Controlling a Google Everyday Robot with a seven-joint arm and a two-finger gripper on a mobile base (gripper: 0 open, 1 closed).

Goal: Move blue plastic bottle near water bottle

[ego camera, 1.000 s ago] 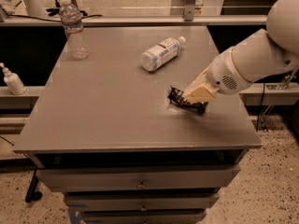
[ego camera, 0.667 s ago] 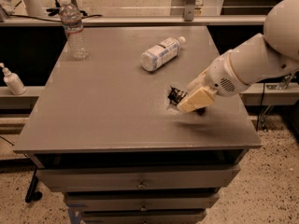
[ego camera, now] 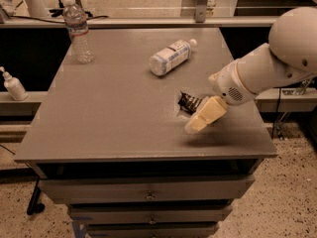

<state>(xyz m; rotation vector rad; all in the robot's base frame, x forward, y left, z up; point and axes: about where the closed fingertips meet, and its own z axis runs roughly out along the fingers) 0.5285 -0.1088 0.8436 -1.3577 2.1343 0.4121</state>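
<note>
The blue plastic bottle (ego camera: 171, 57) lies on its side on the grey table (ego camera: 114, 113), right of centre toward the back, with its white cap pointing to the back right. The water bottle (ego camera: 78, 31) stands upright at the table's back left corner. My gripper (ego camera: 203, 117) hangs low over the table's right front part, just in front of a black snack wrapper (ego camera: 189, 103). It is well in front of the blue bottle and far to the right of the water bottle. It holds nothing that I can see.
A small white pump bottle (ego camera: 14, 86) stands on a lower ledge left of the table. My white arm (ego camera: 267, 66) reaches in from the right. A rail runs behind the table, and drawers (ego camera: 148, 195) sit under its front edge.
My gripper has opened fully but hardly moved. The two bottles have not moved.
</note>
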